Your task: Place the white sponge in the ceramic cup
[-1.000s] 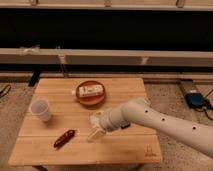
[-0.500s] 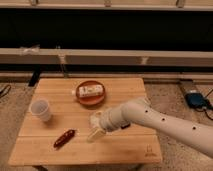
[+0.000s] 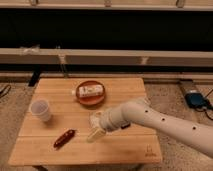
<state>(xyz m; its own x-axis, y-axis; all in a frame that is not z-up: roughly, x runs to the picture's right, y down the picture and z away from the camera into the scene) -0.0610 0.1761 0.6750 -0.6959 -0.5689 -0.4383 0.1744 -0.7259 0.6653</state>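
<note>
Not there yet. White sponge (image 3: pixel 95 119) looks to be right at the gripper (image 3: pixel 94 131), mid-table (image 3: pixel 125 89); can't tell if it's gripped. Ceramic cup (image 3: pixel 40 109) sits well left, so carry and drop remain.

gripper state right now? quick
Gripper: low over the middle of the table, to the right of the ceramic cup; open, but whether it's holding something cannot be told.
</note>
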